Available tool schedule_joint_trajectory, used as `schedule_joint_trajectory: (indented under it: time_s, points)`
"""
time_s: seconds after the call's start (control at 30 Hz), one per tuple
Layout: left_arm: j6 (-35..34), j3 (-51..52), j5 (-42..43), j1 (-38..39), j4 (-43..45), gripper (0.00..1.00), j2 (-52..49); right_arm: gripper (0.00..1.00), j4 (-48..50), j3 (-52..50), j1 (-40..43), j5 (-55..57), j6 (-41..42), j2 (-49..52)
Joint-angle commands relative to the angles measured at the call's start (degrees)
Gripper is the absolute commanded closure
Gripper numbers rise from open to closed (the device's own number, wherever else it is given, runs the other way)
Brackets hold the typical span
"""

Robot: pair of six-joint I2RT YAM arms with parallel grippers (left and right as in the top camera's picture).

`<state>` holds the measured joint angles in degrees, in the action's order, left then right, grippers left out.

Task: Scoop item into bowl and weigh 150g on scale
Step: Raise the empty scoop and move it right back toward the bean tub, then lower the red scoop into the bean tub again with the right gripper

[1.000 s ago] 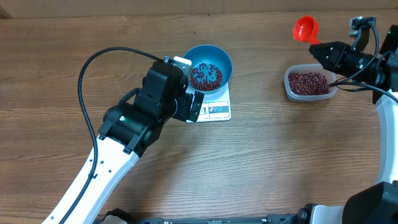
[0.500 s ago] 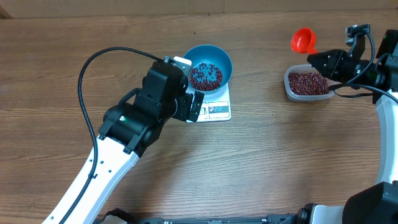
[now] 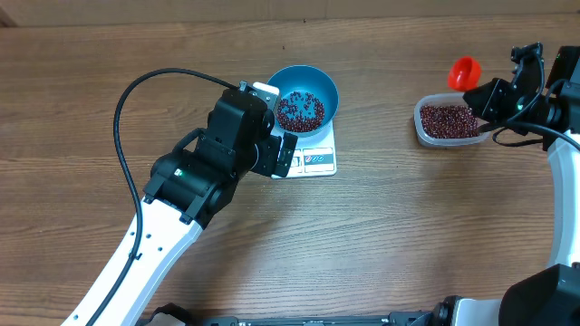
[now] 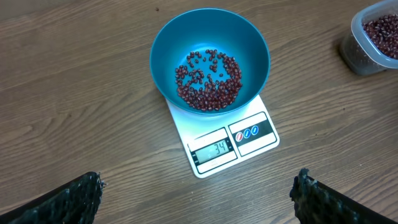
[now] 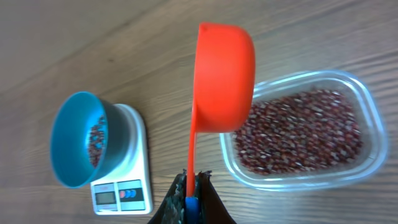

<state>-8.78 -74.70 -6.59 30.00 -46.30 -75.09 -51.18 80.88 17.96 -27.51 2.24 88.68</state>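
Right wrist view: right jaws shut on the thin handle of an orange scoop [image 5: 224, 78], cup raised near the far edge of the clear tub [image 5: 367, 118] of beans [image 5: 298, 130]. Left jaws spread wide, empty, hovering near-left of the white scale [image 4: 249, 134]. On that scale, the blue bowl [image 4: 165, 50], holding a shallow maroon heap, mid-tabletop [image 3: 408, 235].

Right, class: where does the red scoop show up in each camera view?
Overhead: upper right, the red scoop just beyond the clear tub.
Left wrist: not in it.
Right wrist: centre top, over the tub's left end.
Shared landmark: the blue bowl on the white scale.
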Motion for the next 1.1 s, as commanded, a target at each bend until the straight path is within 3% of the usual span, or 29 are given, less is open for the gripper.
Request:
schedule_joint_trajectory:
  time_s: [0.0, 0.5, 1.07]
  points:
    - [1.0, -1.2, 0.5, -0.1, 0.0, 0.00, 0.8, 0.96, -0.3, -0.2, 0.0, 5.7, -0.6, 1.0]
    - [1.0, -1.2, 0.5, -0.1, 0.0, 0.01, 0.8, 0.96, -1.5, -1.6, 0.0, 16.2, -1.4, 3.8]
    - [1.0, -1.2, 0.5, -0.1, 0.0, 0.01, 0.8, 0.96, 2.1, -3.7, -0.7, 18.2, -2.6, 13.2]
